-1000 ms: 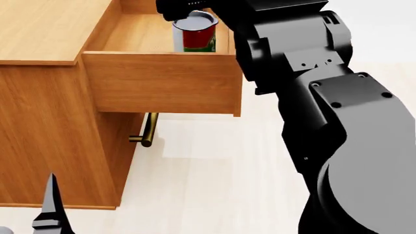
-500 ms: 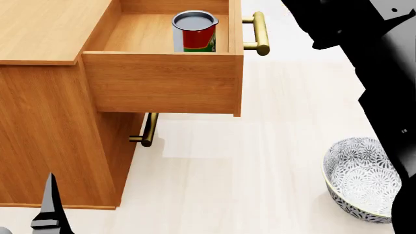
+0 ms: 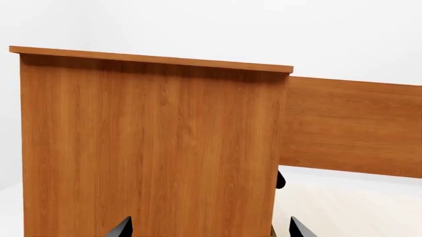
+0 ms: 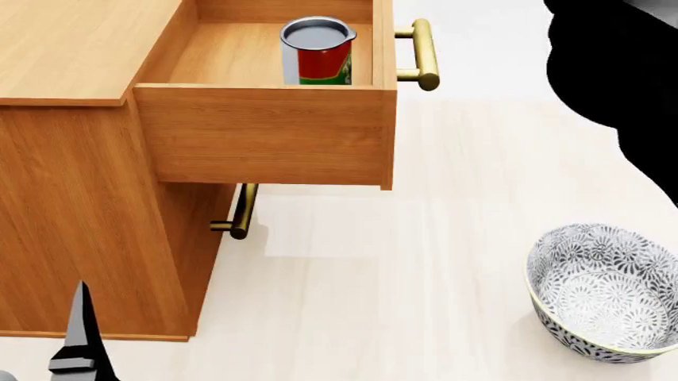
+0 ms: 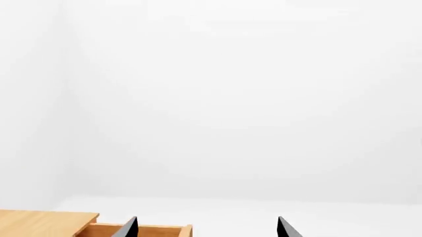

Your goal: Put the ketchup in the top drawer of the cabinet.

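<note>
Now the big black right arm (image 4: 625,71) is sitting farther back, up at 2 o'clock in the head view, and it is covering less than it was a moment ago. So the whole grey-white bowl (image 4: 604,294) is showing on the pale floor (image 4: 424,278) at 4 o'clock; before, the arm was hiding part of it. Nothing else is looking different.

Nearest, at 7 o'clock in the head view, one thin dark finger of the left gripper (image 3: 207,228) is poking up. In the left wrist view its two finger tips are standing wide apart with nothing between them, pointing at the side of the cabinet (image 4: 75,222).

A bit farther, the lower drawer's brass handle (image 4: 241,210) is peeking out under the top drawer (image 4: 265,135). The top drawer is sticking out of the cabinet, pulled open, with its own brass handle (image 4: 421,54) at 1 o'clock.

Farther still, at 12 o'clock, the ketchup (image 4: 317,51) is standing upright inside the top drawer, near the front wall. Nothing is touching it.

The right gripper (image 5: 206,228) is showing only in the right wrist view. Its two tips are spread wide, holding nothing, and it is looking over the cabinet at a white wall.
</note>
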Motion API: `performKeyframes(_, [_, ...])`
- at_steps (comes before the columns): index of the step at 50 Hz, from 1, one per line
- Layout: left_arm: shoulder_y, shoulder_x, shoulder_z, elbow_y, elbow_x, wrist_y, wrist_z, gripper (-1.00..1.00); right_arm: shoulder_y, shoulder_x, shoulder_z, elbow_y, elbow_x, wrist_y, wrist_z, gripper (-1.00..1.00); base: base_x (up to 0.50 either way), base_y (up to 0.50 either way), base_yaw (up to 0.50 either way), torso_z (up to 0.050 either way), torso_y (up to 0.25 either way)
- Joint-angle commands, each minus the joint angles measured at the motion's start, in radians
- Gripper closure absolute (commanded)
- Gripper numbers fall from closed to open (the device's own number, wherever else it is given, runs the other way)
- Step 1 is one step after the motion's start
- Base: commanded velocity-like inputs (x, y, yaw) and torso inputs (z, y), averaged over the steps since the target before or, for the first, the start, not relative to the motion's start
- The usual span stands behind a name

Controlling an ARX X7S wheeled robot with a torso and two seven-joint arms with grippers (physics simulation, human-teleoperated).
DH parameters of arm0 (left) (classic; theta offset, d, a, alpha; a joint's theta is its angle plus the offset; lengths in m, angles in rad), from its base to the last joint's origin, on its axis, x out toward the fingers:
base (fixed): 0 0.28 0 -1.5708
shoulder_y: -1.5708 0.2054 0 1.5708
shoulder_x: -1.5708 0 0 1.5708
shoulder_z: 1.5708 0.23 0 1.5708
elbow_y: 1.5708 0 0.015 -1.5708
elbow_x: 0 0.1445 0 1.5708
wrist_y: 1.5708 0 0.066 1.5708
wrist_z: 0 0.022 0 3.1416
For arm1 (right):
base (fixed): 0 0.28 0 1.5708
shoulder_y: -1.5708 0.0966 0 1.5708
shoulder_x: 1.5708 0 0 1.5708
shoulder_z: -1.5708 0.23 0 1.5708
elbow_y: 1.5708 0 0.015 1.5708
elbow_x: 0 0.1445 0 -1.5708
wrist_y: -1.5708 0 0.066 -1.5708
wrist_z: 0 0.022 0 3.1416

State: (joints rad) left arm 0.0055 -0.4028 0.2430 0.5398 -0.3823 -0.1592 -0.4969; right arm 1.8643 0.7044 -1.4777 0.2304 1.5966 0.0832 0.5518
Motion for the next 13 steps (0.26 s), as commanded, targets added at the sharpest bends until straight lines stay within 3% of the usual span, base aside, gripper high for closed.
performKeyframes(1, [0.001, 0.000, 0.004, 0.001, 0.001, 0.003, -0.002, -1.00, -0.094, 0.249, 0.006, -0.416, -0.055, -0.092, 0.154, -1.00, 0.00, 0.00, 0.00, 0.000, 0.000])
performKeyframes(13, [0.006, -0.003, 0.005, -0.005, -0.003, 0.012, 0.001, -1.00, -0.378, 0.477, -0.105, -0.734, -0.374, -0.298, 0.363, -1.00, 0.00, 0.00, 0.00, 0.000, 0.000])
